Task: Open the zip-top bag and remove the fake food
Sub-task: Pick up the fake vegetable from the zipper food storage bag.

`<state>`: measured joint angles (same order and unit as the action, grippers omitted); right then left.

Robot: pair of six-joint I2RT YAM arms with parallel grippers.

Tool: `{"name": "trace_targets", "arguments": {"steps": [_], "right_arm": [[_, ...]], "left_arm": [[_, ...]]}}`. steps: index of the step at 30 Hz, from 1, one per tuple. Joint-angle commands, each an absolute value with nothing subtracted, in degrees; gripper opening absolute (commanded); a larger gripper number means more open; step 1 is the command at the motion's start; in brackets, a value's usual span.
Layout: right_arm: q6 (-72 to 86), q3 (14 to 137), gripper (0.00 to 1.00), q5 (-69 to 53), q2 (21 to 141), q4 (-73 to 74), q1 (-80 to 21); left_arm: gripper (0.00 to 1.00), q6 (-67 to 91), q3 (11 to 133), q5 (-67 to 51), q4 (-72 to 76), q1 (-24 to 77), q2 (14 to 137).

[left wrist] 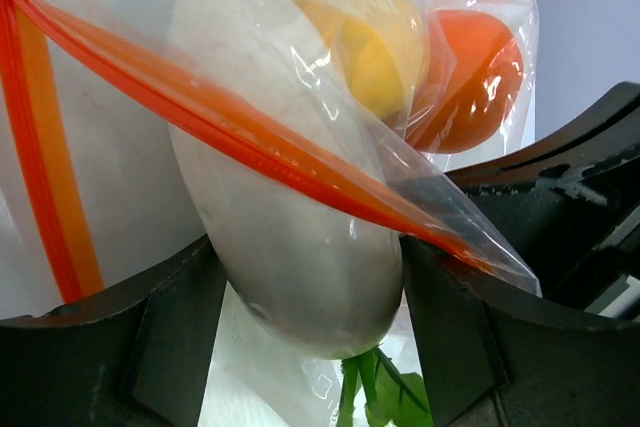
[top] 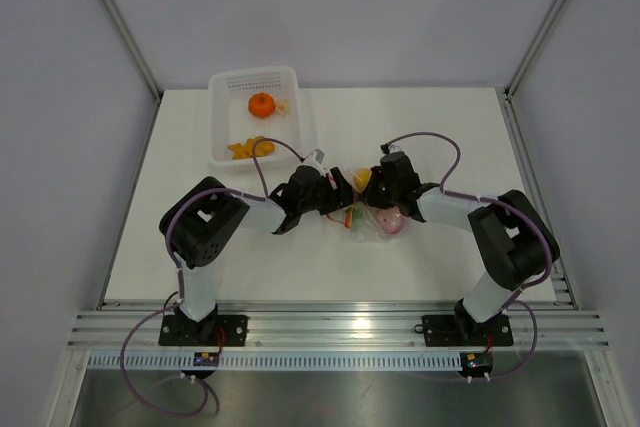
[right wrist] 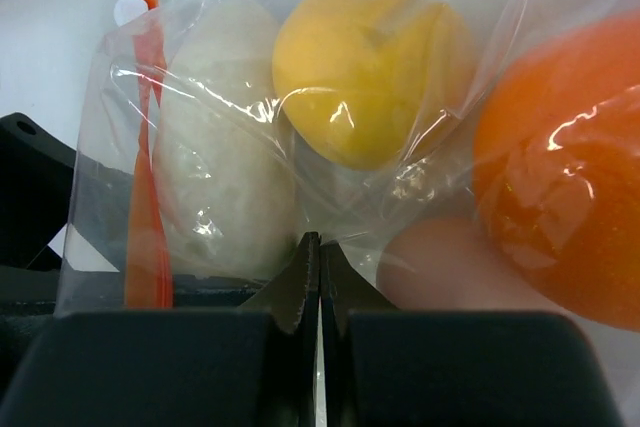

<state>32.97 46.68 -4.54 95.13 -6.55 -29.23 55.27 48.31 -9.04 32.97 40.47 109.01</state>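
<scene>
**Grab the Strip, Not the Food**

The right gripper (right wrist: 320, 292) was shut tight on a pinch of the zip-top bag (right wrist: 200, 97). The left gripper (left wrist: 305, 282) stood partly open around the white radish piece (left wrist: 290, 247) (touching or not, I could not tell). The bag lay on the table (top: 450, 147) between both arms, fake food (right wrist: 365, 67) inside. It would be best to grab only the red strip (left wrist: 250, 147).

Orange ball (right wrist: 560, 177), partly beyond the right wrist view's edge.

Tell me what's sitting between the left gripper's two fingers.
The white radish, crossed by the orange zipper strip of the bag, fills that gap; the left wrist view shows it.
</scene>
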Motion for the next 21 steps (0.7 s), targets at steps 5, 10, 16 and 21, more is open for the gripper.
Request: {"name": "trace_targets", "arguments": {"steps": [5,10,16,21], "right_arm": [[33.7,46.8,0.0,-9.6,93.8,-9.9,-30.1],[34.4,46.6,0.0,-3.3,91.3,-6.5,-29.9],[35.7,45.1,0.0,-2.2,88.2,-5.7,-26.3],[38.4,43.2,0.0,-2.9,87.0,-4.7,-19.5]], "left_arm": [[0.63,54.2,51.9,-10.1,33.5,40.8,111.6],[0.46,54.7,50.4,-11.0,35.2,40.7,110.0],[0.34,54.8,52.2,-16.2,35.5,40.5,110.7],[0.32,54.8,53.5,-19.4,33.2,40.5,110.2]]}}
